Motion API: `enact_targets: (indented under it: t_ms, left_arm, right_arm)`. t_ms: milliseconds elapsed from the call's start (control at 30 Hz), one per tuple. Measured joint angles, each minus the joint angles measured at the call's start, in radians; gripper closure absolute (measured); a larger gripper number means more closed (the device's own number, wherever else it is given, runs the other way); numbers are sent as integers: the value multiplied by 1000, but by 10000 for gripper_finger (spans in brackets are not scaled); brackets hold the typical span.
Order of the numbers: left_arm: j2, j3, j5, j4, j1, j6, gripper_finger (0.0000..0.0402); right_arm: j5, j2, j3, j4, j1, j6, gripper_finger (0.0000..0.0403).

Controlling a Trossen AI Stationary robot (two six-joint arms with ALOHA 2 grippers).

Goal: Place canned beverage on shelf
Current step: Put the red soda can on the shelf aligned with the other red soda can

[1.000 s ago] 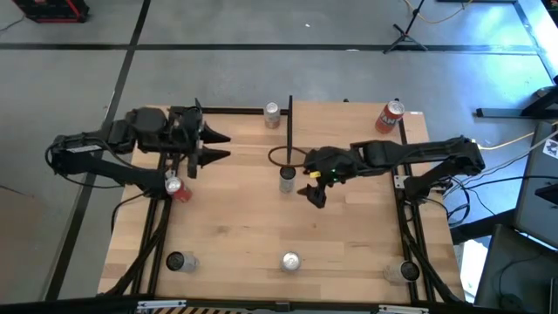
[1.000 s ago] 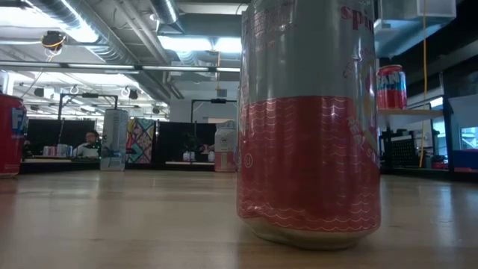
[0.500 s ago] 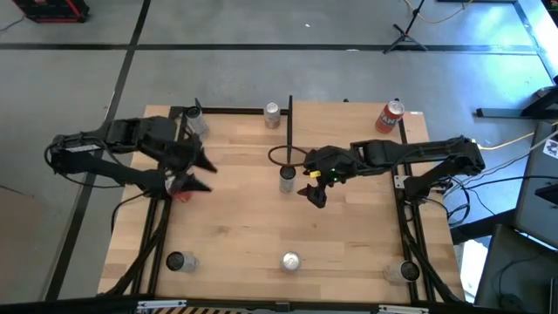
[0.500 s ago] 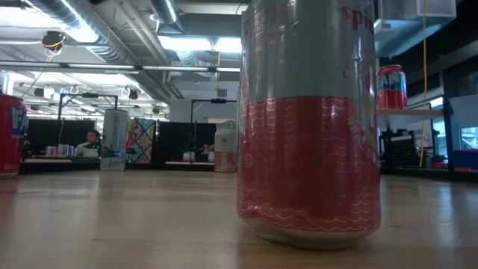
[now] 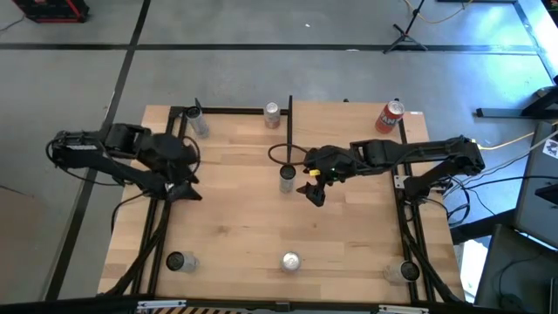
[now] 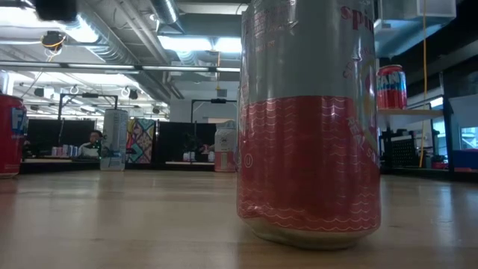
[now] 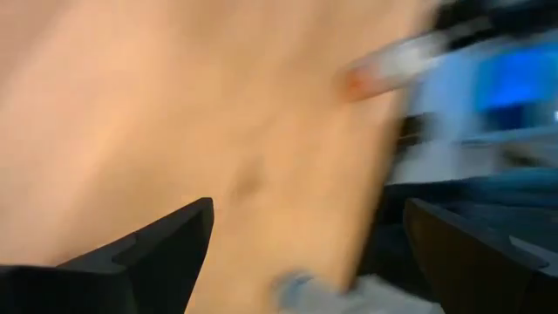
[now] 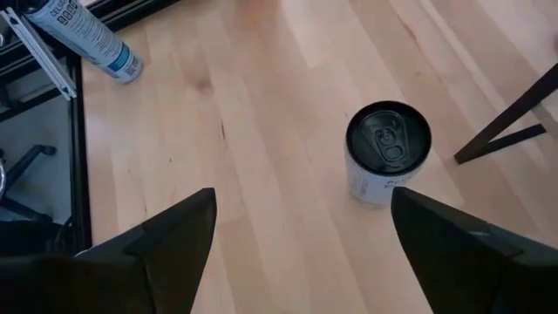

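- The right gripper (image 8: 302,199) is hovering just beside the white can (image 8: 388,148), its fingers standing wide apart and gripping nothing.
- That can is standing upright in the middle of the tabletop (image 5: 235,218), its long axis vertical and its dark pull-tab top facing up; it is touching neither finger.
- The left gripper (image 5: 187,190) is hanging well to the left of the white can, at the table's left edge, with its fingers also spread and nothing showing between them; its wrist view is smearing into blur, so what is lying under it cannot be made out.
- The shelf (image 6: 411,112) is showing only as a thin edge in the low view, with a red can (image 6: 390,86) standing upright on it; another red can (image 5: 392,115) is sitting well to the right of the white can and farther back.
- A grey and red can (image 6: 310,119) is filling the low view, its top cut off, hiding much of the table behind it.
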Motion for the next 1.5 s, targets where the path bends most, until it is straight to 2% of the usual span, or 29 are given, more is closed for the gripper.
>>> enact_targets:
  t_ms: [100, 233, 500, 733, 1033, 1133, 1300, 1500]
  left_arm:
    - [17, 0, -147, -166, 3, -4, 31]
    - [70, -14, -187, -337, 26, 23, 30]
    - [127, -134, -169, -331, 77, 135, 30]
    - [129, -266, -121, -332, 121, 257, 30]
    - [129, -273, -182, -333, 150, 309, 30]
    - [129, -280, -167, -331, 158, 327, 30]
    - [129, -373, -108, -333, 167, 359, 30]
    - [144, -401, -138, -328, 167, 395, 31]
  right_arm:
    - [0, 0, 0, 1, 0, -2, 70]
    - [0, 0, 0, 10, 0, -2, 70]
    - [0, 0, 0, 13, 0, -3, 70]
    - [0, 0, 0, 13, 0, 1, 70]
    - [0, 0, 0, 13, 0, 1, 70]
    - [0, 0, 0, 13, 0, 1, 70]
    - [0, 0, 0, 13, 0, 1, 70]
    - [0, 0, 0, 13, 0, 1, 70]
